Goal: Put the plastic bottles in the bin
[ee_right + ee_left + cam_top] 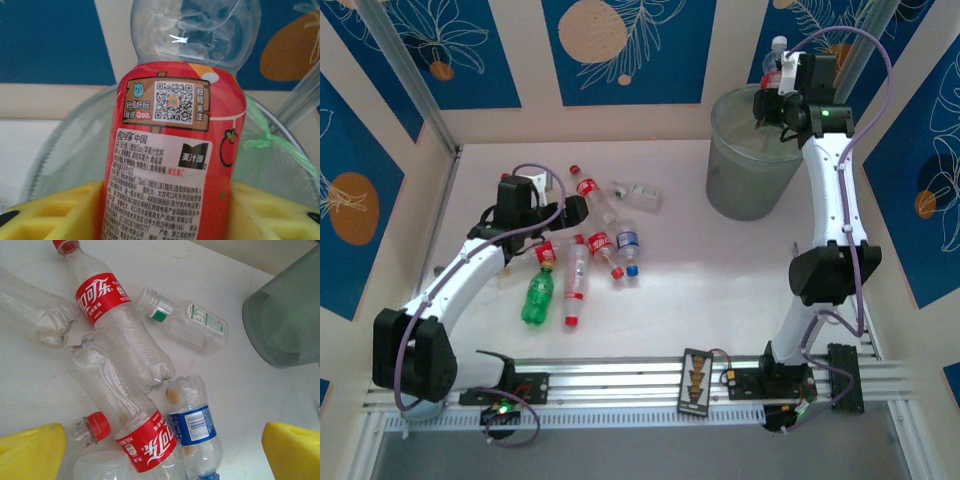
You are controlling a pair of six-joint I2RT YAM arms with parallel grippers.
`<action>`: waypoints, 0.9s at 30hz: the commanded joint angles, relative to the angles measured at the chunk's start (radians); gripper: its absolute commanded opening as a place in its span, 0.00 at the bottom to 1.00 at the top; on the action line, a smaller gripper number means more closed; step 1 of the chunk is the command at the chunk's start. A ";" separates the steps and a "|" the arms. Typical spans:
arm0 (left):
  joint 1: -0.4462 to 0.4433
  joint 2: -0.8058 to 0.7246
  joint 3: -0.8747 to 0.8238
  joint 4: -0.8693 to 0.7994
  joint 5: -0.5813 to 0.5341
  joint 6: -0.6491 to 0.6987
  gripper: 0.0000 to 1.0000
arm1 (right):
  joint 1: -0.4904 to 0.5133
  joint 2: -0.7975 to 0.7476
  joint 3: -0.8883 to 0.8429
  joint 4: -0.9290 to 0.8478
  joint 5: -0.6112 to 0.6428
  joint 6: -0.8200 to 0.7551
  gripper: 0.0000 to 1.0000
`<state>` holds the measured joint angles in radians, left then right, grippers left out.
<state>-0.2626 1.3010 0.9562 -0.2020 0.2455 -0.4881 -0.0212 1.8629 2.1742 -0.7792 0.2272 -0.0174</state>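
Observation:
Several plastic bottles lie in a loose heap on the white table at the left, among them a red-label bottle (pixel 588 190), a blue-label bottle (pixel 628 245) and a green bottle (pixel 538 295). My left gripper (pixel 552 222) hovers open above this heap. In the left wrist view its yellow fingers (pixel 30 452) straddle a red-label bottle (pixel 145 440) and a blue-label bottle (pixel 195 425) without touching them. My right gripper (pixel 782 88) is up over the bin (pixel 750 160), shut on a red-label bottle (pixel 175 150) held upright between the yellow pads (pixel 275 215).
A small clear bottle with a green-and-white label (pixel 187 325) lies nearest the bin's wall (pixel 290 315). A crushed clear bottle (pixel 35 315) lies at the far left. Blue patterned walls close in the table on three sides.

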 commanded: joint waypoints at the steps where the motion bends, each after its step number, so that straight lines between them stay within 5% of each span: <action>1: -0.009 -0.029 -0.011 -0.023 -0.023 0.029 1.00 | -0.025 0.015 0.020 0.016 -0.042 -0.036 0.57; 27: -0.009 -0.006 -0.018 -0.012 -0.040 0.047 1.00 | -0.040 0.053 -0.300 0.213 -0.106 -0.054 0.64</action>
<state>-0.2626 1.2968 0.9440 -0.2024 0.2207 -0.4625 -0.0601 1.9022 1.8885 -0.5892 0.1448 -0.0563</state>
